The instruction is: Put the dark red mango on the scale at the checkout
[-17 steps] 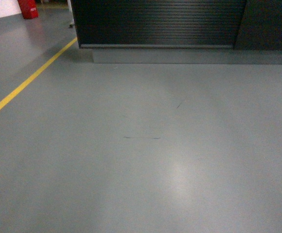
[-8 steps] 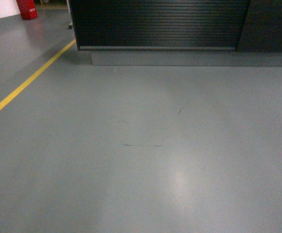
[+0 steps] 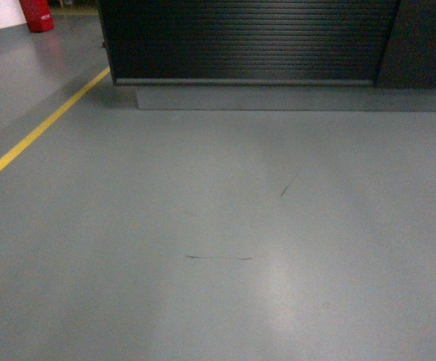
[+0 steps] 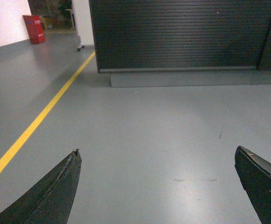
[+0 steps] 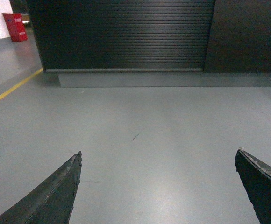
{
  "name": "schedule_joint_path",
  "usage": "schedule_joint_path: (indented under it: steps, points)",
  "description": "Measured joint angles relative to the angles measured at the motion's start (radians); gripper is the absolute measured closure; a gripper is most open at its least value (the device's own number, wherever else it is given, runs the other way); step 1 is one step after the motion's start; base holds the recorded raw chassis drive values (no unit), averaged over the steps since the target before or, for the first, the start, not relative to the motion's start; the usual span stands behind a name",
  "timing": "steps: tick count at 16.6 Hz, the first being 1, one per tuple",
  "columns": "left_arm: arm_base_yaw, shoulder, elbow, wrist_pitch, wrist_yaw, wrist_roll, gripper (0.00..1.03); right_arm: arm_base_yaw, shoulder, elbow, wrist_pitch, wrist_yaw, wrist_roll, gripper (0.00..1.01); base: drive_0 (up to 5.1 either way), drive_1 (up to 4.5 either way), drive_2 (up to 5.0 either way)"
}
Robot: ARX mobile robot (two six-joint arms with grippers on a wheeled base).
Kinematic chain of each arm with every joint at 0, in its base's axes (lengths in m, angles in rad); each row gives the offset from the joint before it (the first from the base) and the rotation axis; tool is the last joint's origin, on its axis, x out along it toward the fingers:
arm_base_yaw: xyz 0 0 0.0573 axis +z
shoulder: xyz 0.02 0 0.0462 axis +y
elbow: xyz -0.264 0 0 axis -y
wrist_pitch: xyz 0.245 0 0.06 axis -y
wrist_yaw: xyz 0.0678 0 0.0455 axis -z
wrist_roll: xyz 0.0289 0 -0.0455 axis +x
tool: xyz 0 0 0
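A wide grey floor (image 3: 218, 248) fills most of the head view, smooth and faintly glossy, with a pale patch of reflected light low and right of centre. Across the top of that view the checkout (image 3: 248, 41) is seen only as its black, horizontally ribbed front panel, set on a plain grey plinth (image 3: 293, 98) that meets the floor; a smooth dark panel (image 3: 428, 41) adjoins the ribbed one at the right. The counter top is cut off by the upper edge in all three views, so neither the scale nor the dark red mango can be located — no fruit is seen on the floor or between either pair of fingers.

A yellow line (image 3: 41, 131) is painted on the floor, running diagonally from the left edge up toward the counter's left corner. A red object (image 3: 36, 15) stands at the far upper left, beside a white wall.

The left gripper (image 4: 156, 186) is shown in its wrist view with its two dark fingers spread wide apart at the lower corners, nothing held between them. The right gripper (image 5: 158, 186) is seen likewise — fingers wide apart, only bare floor between.

Two thin dark scuff marks are noted on the floor: a horizontal scuff (image 3: 218, 258) near the centre and a short slanted scuff (image 3: 286, 188) beyond it.
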State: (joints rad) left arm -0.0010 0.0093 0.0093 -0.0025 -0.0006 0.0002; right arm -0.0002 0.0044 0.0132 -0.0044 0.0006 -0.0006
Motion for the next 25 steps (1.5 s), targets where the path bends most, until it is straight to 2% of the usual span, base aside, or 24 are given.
schedule_joint_path:
  steps: [25]
  points:
    - [0.000,0.000,0.000,-0.002,0.000,0.000,0.05,0.000,0.000,0.000,0.000,0.000,0.000,0.03,0.0,4.30,-4.4]
